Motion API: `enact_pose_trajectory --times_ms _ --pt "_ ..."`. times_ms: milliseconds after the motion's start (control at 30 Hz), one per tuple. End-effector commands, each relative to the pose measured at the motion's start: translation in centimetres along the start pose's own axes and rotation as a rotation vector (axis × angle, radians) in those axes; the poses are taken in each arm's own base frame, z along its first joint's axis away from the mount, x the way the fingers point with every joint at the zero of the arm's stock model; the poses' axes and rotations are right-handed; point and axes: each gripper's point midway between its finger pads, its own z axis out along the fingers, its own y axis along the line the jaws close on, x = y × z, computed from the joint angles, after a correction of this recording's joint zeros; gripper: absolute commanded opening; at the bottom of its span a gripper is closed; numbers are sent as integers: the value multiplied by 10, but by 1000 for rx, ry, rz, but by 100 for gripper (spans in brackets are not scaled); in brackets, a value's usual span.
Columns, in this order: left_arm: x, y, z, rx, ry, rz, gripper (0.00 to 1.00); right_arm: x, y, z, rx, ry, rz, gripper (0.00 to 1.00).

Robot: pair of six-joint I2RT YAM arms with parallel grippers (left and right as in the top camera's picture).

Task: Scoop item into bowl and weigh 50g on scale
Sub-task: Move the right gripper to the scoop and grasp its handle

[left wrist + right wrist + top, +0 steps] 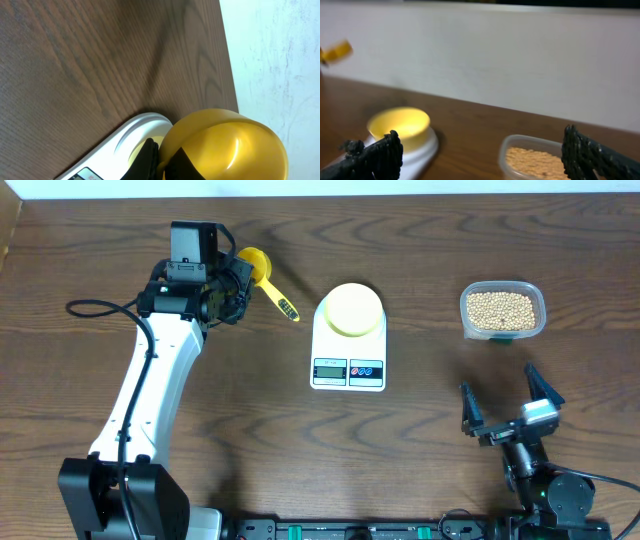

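Beans (502,308) sit in the tub (543,318) (bowl (352,310) on scale (348,370)); left gripper (238,283) clasps the scoop (256,264), right gripper (497,385) gapes.

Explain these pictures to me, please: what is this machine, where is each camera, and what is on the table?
These are two robot arms at a wooden table, each ending in a two-finger gripper. One picture looks down from above; the other two come from a camera on each wrist. On the table sit a white digital scale with a pale-yellow bowl on it, and a clear tub of tan beans. The left gripper is shut on a yellow scoop. The right gripper is open and holds nothing.
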Motion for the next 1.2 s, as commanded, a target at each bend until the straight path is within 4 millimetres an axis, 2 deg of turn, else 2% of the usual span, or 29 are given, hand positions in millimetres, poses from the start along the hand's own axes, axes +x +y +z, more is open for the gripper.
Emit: enact_pose_trajectory --times_ms 0,200,400,533,700,800,900,933,1067,1167 --pt "1 -3 0 5 0 -3 8 -2 3 1 -16 2 264 99" --pt "2 -5 0 14 1 -2 8 -19 21 7 -132 40 401 99" --pt "20 -11 -1 47 102 2 8 -50 36 27 -241 126 447 99" --pt "20 -12 -1 43 102 -94 8 -62 43 52 -322 212 482 99" --pt "15 -11 0 32 73 -256 8 -71 53 95 -475 324 534 99" --pt "12 -10 1 24 43 -295 8 -68 63 124 -562 393 567 99" --pt "14 -10 2 17 12 -342 7 -59 81 152 -649 461 598 99" --pt "17 -12 3 21 14 -347 8 -55 93 162 -698 491 610 99" --pt "33 -19 4 34 32 -316 8 -42 125 184 -806 560 636 99" --pt "43 -19 9 19 11 -315 8 -36 140 193 -831 571 659 99"
